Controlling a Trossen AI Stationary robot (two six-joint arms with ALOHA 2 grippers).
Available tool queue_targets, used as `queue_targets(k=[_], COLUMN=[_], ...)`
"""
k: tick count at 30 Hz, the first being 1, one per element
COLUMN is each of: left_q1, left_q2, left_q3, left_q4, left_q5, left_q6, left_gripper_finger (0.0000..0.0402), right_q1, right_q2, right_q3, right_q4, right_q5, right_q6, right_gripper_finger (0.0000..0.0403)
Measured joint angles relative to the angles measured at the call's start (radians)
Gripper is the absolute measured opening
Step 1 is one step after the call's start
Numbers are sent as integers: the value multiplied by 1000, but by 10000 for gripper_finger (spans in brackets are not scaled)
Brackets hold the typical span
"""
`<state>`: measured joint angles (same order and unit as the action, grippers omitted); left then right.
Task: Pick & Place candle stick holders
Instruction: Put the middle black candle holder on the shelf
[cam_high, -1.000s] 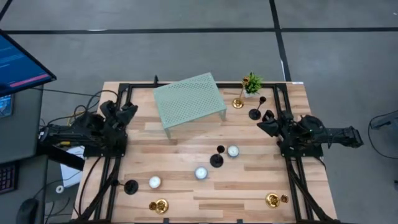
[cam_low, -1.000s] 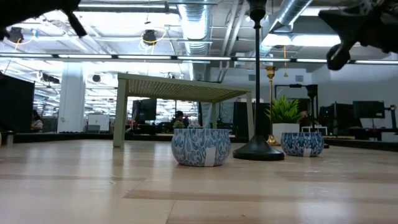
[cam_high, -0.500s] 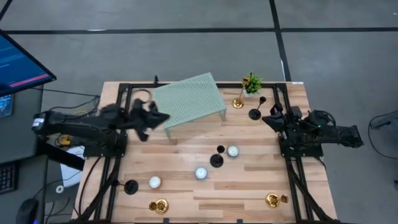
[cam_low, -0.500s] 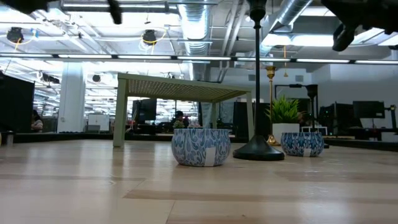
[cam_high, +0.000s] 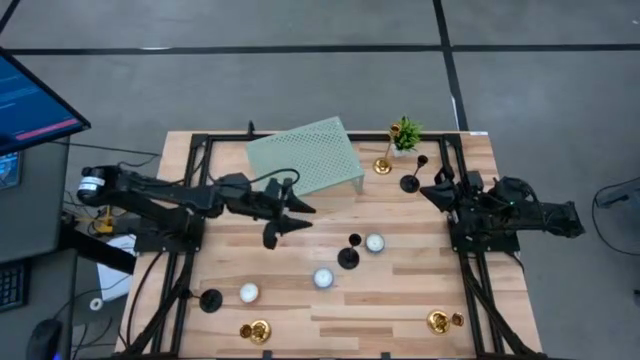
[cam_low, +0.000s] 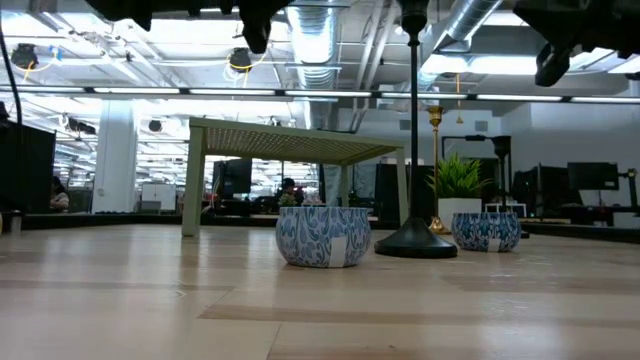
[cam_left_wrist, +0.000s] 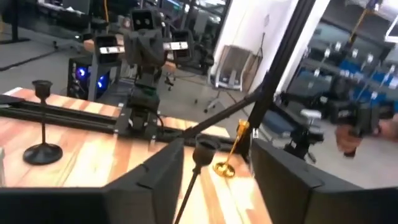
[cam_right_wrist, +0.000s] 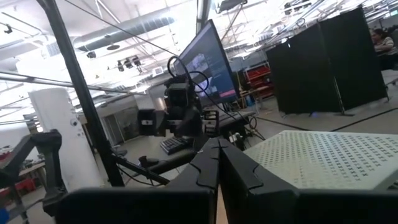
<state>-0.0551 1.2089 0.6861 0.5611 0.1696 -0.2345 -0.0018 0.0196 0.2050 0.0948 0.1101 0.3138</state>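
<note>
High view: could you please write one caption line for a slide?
Left gripper open over mid-table near the black holder; right gripper shut, waiting at the right edge.

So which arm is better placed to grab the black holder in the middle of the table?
Left. The left gripper hangs open near the black holder; the right gripper sits shut at the table's right edge.

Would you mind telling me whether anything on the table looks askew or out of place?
The green perforated stand sits rotated, its edges at an angle to the table edges. Everything else in view stands upright, and nothing looks spilled or damaged.
</note>
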Motion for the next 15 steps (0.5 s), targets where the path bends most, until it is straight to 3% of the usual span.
queue_targets(k=[6, 12, 15], left_q1=[-47, -66, -66], left_q2=[44, 100, 132], left_q3=[61, 167, 194], left_q4=[-10, -247, -268], left_q5=[-28, -46, -63], left_q6=[98, 157, 156], left_gripper_finger=[231, 233, 233], right_q1=[1, 1, 1], right_q2=[0, 0, 0], right_q3=[0, 0, 0], right_q4=[-6, -6, -6], right_q5=[-4, -5, -5], right_q6=[1, 17, 17], right_gripper_finger=[0, 0, 0])
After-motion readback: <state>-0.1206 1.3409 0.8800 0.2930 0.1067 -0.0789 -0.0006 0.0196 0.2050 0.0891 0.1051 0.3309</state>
